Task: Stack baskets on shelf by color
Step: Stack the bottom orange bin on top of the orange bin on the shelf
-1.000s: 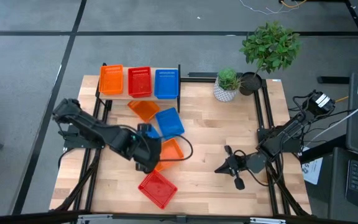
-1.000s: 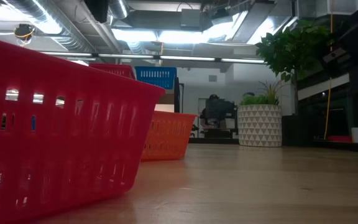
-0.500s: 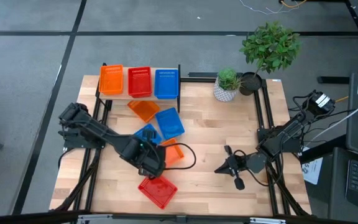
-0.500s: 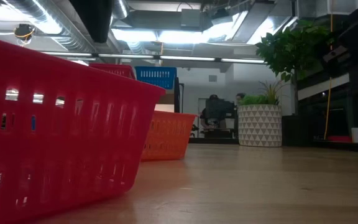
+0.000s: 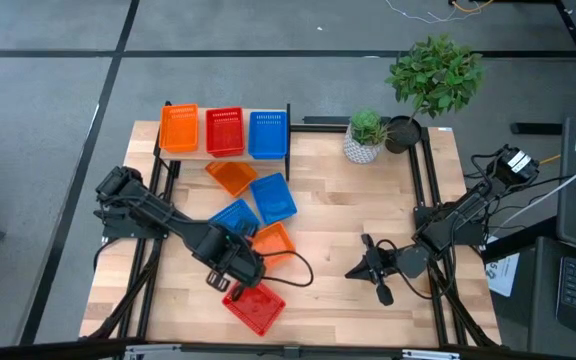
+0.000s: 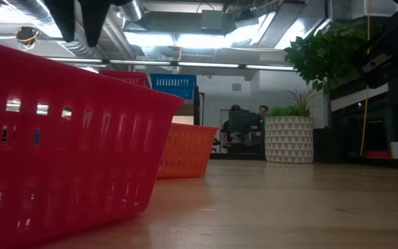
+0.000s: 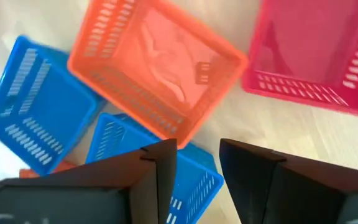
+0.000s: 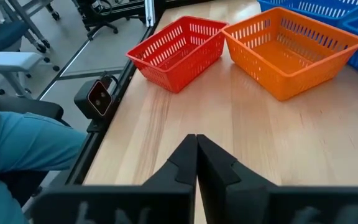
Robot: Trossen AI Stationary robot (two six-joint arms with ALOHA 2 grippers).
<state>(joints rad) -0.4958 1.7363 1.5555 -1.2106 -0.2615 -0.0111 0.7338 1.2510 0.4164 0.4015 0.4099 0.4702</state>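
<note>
glossy perforated plastic baskets (image 5: pixel 254 306) on matt wood-grain table (image 5: pixel 338 230).

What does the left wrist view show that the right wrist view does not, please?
Only the left wrist view shows the left gripper, open above the baskets. Only the right wrist view shows the table edge, a person's blue trouser leg and the shut right gripper. Both show the orange basket and the red basket.

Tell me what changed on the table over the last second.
The left pincer swung from over the loose orange mesh plastic basket toward the table's front, and now hangs open near the loose red mesh plastic basket, holding nothing. No basket was gripped or moved. The right pincer stayed shut and parked, and the narrow light-wood shelf kept its three baskets.
</note>
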